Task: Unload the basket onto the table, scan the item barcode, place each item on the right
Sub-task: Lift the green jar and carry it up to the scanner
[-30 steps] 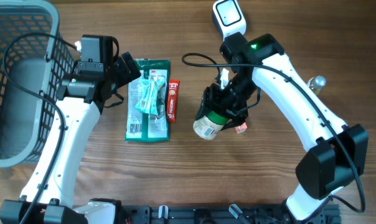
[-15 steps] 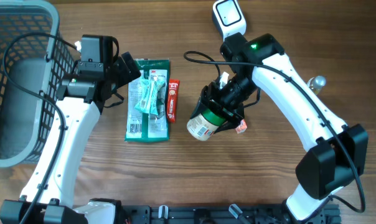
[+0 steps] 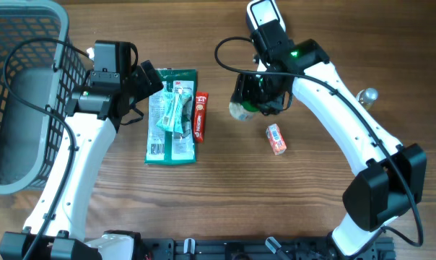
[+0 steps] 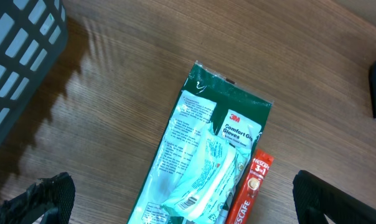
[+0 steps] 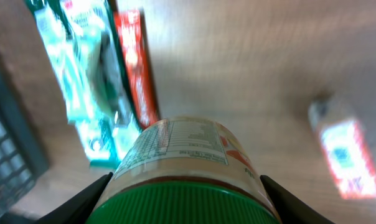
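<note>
On the wooden tabletop (image 3: 225,202), nearest the arms' bases, a small red-orange box (image 3: 276,139) lies alone. Just beyond it to the left, a green packet of 3M comfort gloves (image 3: 171,115) lies flat, with a red Nescafe 3-in-1 sachet (image 3: 201,115) along its right edge. The left pincer (image 3: 147,85) hovers at the packet's upper left corner, its jaws spread wide and holding nothing. Level with the sachet and well to its right, the right pincer (image 3: 250,97) grips a green-lidded jar (image 3: 241,110) by the lid, above the tabletop. In the right wrist view the printed nutrition label faces the camera. A grey plastic basket (image 3: 1,87) stands at the far left.
</note>
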Robot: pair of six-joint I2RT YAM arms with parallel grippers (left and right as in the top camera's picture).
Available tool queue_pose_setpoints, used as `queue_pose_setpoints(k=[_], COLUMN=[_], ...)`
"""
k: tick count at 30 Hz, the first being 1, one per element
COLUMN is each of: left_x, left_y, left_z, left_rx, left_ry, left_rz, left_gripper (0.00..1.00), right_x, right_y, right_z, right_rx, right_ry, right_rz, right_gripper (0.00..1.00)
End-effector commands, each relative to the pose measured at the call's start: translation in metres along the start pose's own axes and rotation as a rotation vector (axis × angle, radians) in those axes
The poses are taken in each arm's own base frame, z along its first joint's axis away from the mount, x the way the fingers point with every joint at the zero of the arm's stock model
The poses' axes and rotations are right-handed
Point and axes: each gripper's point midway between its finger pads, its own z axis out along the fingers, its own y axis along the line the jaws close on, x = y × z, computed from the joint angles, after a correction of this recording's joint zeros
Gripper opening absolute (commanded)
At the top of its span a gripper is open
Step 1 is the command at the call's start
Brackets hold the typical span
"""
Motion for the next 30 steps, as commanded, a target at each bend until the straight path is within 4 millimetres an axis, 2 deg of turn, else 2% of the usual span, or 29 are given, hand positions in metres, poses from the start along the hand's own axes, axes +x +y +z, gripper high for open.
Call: queue_pose_setpoints(k=[1, 4, 6, 9, 15, 16, 18, 21, 23, 26, 29, 30], left_x=[-0.006, -0.006, -0.006, -0.006, -0.006, -0.006, -0.006, -0.006, -0.006, -0.006, -0.006, -0.006], left_y=[0.0, 0.0, 0.0, 0.0, 0.0, 0.0, 0.0, 0.0, 0.0, 0.0, 0.0, 0.0], left_z=[-0.004, -0.004, -0.004, -0.004, -0.004, -0.004, -0.004, -0.004, -0.004, -0.004, -0.004, -0.004], left_rx=[0.001, 0.001, 0.001, 0.0, 0.001, 0.001, 0.001, 0.001, 0.001, 0.0, 0.001, 0.001], left_ry=[-0.017, -0.017, -0.018, -0.017, -0.018, -0.017, -0.017, -0.018, -0.018, -0.017, -0.017, -0.017], left_rz=[-0.004, -0.004, -0.003, -0.004, -0.004, -0.004, -0.003, -0.004, -0.003, -0.004, -0.004, -0.004], left_gripper=[1.0, 1.0, 1.0, 1.0, 1.0, 1.0, 1.0, 1.0, 1.0, 1.0, 1.0, 1.0], right_x=[-0.019, -0.036, -0.056, -0.081, -0.15, -0.164, -0.187, -0.209, -0.221, -0.238, -0.252, -0.259], right_y=[0.003, 0.004, 0.011, 0.001, -0.012, -0.017, -0.018, -0.018, -0.025, -0.033, -0.04, -0.044], right_z=[-0.011, -0.045, -0.074, -0.085, -0.075, -0.074, -0.066, -0.042, -0.025, -0.003, 0.012, 0.017], right_rx=[0.012, 0.029, 0.016, 0.103, 0.32, 0.373, 0.409, 0.398, 0.415, 0.405, 0.402, 0.399], right_ry=[-0.082, -0.143, -0.225, -0.336, -0.56, -0.606, -0.678, -0.715, -0.713, -0.73, -0.757, -0.773], right_rz=[-0.179, -0.191, -0.263, -0.307, -0.427, -0.427, -0.404, -0.396, -0.413, -0.4, -0.385, -0.376], right_gripper=[0.13, 0.13, 0.13, 0.16, 0.17, 0.12, 0.11, 0.15, 0.23, 0.27, 0.27, 0.21])
